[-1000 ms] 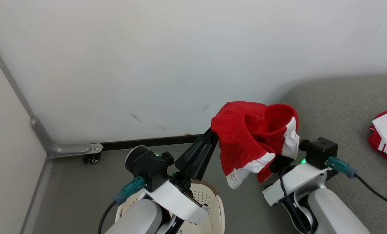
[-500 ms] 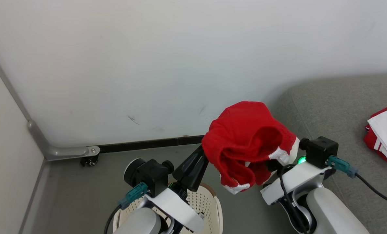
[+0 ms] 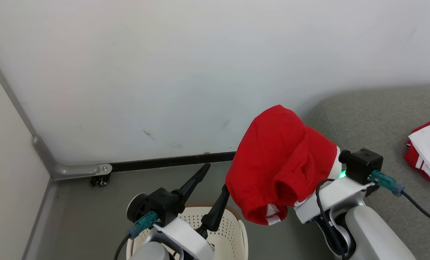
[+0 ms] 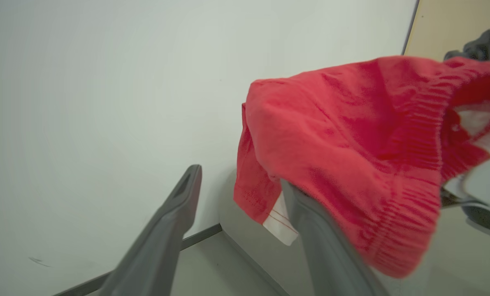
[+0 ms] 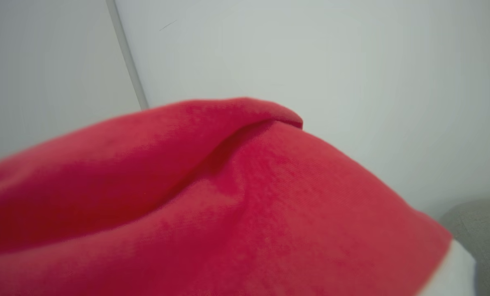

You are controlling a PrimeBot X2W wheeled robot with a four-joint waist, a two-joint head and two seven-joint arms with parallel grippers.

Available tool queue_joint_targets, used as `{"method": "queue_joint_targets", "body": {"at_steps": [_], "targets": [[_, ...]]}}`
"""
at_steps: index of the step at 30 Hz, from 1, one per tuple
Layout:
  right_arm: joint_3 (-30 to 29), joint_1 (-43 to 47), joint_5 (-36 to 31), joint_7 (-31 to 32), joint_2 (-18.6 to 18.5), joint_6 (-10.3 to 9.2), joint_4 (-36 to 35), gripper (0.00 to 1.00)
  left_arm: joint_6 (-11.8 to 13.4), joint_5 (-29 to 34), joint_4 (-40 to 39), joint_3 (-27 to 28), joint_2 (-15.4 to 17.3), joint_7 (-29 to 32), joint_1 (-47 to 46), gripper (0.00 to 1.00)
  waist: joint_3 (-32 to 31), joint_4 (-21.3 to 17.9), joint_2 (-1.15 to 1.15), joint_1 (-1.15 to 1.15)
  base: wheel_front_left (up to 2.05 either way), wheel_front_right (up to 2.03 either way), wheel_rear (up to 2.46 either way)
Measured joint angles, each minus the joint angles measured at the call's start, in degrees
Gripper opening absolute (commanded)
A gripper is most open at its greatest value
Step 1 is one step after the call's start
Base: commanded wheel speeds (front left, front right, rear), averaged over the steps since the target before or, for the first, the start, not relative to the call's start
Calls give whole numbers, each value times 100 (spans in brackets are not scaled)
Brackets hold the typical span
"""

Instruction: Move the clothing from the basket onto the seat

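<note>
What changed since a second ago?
The left gripper opened and let go of the red garment, which now droops over the right arm alone. The other garment on the grey sofa and the basket below stayed put.

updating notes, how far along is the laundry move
Done: one red-and-white garment lies on the grey woven-fabric sofa. In hand: a red fabric garment hangs over the right arm, not yet on the sofa; the left claw is open beside it. Left: setting it down; the cream perforated plastic basket is mostly hidden.
</note>
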Motion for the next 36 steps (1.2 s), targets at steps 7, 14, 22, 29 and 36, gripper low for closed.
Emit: {"method": "queue_joint_targets", "body": {"at_steps": [7,14,22,29,36], "targets": [[-123,0,-56,0,1,0,-101,0,57,62,31,214,103,0,6,100,5,2,0,0,0,0,0],[-288,1,-99,0,2,0,-220,0,48,190,29,291,156,0,80,100,27,5,0,0,0,0,0],[-492,3,-143,0,4,0,-375,0,-119,378,26,186,301,0,405,100,40,5,0,0,0,0,0],[-610,16,-160,0,4,0,-447,0,-291,595,29,-18,345,0,686,100,45,4,0,0,0,0,0],[-695,147,-202,0,5,0,-547,0,-363,876,85,-174,464,0,999,100,49,-17,0,0,0,0,0]]}}
